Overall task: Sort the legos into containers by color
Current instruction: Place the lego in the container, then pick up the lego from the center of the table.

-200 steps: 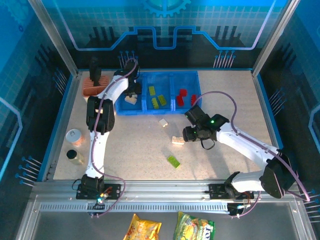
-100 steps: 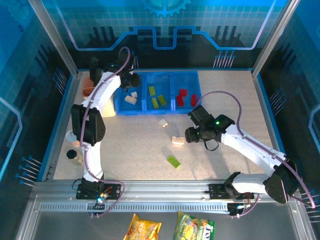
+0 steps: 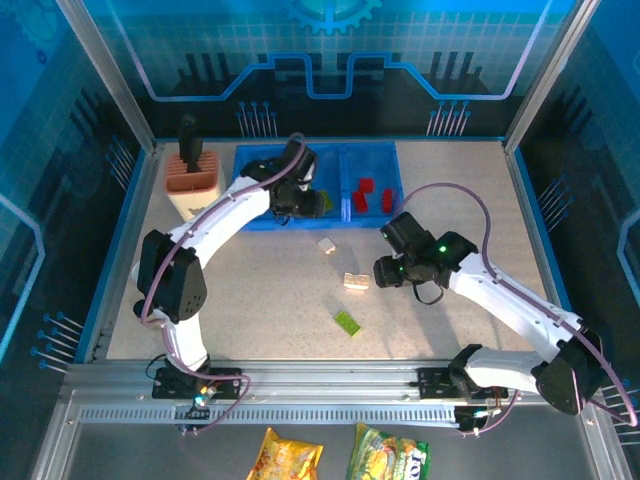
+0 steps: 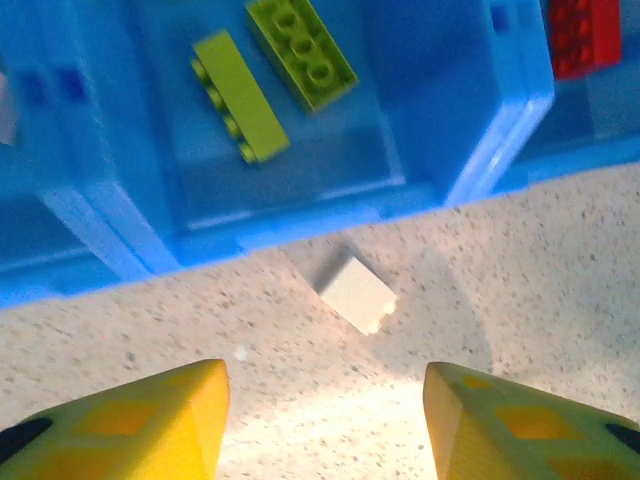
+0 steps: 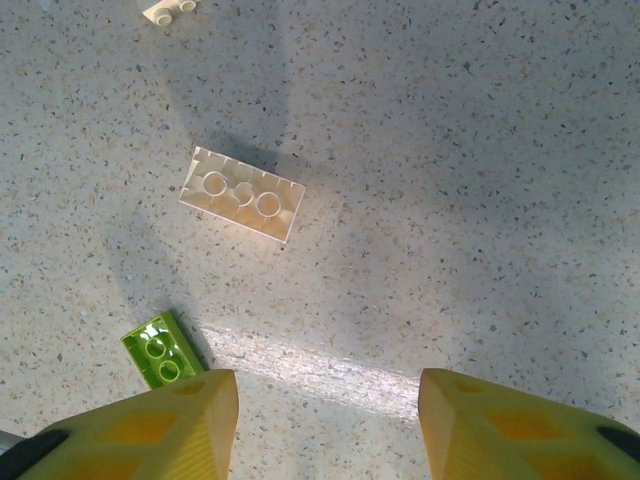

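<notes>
Left end effector [image 4: 322,405] apart, empty, over small cream brick [image 4: 357,294] on bench [image 4: 560,300] beside blue tray [image 4: 497,140]. Right end effector [image 5: 328,405] likewise, over upturned cream brick [image 5: 243,194]. I judge both bricks light, rigid, slick: pinch flat sides.

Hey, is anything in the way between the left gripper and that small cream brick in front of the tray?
Nothing visible. The left gripper hangs open over the table, and the small cream brick lies just ahead of it, short of the front wall of the tray.
</notes>
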Available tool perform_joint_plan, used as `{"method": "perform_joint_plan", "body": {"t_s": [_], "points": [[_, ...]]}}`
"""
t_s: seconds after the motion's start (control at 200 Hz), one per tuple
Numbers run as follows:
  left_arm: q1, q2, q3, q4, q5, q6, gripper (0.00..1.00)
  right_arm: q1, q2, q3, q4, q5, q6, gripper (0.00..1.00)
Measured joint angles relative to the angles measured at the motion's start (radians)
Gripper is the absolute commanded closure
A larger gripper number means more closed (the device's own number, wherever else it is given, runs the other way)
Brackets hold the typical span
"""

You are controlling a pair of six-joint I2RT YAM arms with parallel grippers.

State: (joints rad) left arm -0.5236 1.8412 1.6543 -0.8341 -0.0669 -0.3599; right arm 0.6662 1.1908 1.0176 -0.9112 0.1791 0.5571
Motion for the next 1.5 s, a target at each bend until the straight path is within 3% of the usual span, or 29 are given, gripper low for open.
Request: {"method": "perform_joint_plan", "body": {"t_s": [0.32, 0.44, 1.296, 1.501], "points": [[-0.168, -0.002, -0.106, 0.051, 0.013, -0.142, 0.16, 0.000, -0.027, 0.001, -0.027, 0.006, 0.000, 0.48], [-0.214, 0.005, -0.106, 0.073, 0.013, -0.178, 0.01, 0.000, -0.038, 0.006, -0.037, 0.018, 0.000, 0.48], [-0.394, 0.225, -0.114, 0.144, -0.052, -0.320, 0.01, -0.029, -0.139, 0.024, -0.114, 0.050, 0.000, 0.48], [-0.403, 0.275, -0.105, 0.135, -0.079, -0.320, 0.09, -0.033, -0.147, 0.024, -0.114, 0.049, 0.000, 0.48]]}}
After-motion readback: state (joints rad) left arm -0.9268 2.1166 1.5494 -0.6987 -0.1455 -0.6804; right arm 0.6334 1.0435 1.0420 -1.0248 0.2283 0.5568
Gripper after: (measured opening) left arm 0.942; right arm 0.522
